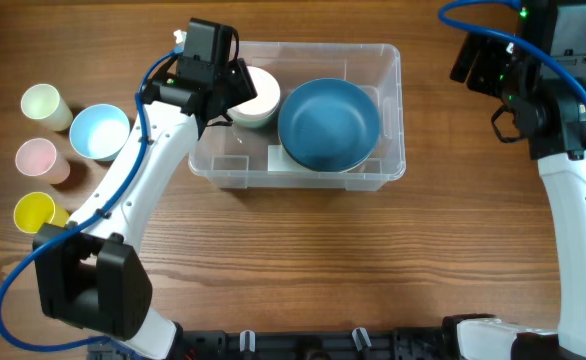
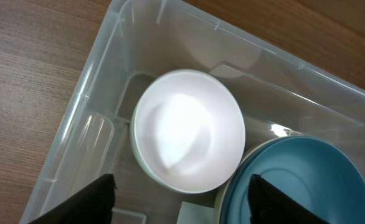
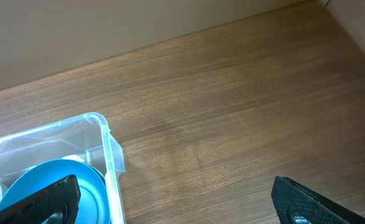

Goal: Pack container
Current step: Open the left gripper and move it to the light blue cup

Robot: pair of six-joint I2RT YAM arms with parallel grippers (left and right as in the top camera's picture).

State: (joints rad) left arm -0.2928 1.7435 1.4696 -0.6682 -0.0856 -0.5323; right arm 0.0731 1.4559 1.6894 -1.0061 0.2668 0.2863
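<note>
Container: large rectangular clear plastic bin [image 1: 313,183], open-topped, mid wooden worktop [image 1: 373,260].
Contents: white round bowl [image 2: 189,130] at the container's left end; a larger blue round bowl [image 1: 328,125] just beside it fills the right.
Left end effector [image 2: 181,186]: above the container's left end, over the white bowl, fingers spread, nothing held.
Right end effector [image 3: 176,199]: right of the container, well apart, fingers spread, empty.
Handling: probably light, smooth and slightly flexible; the stiffer rim looks the surest hold.
</note>
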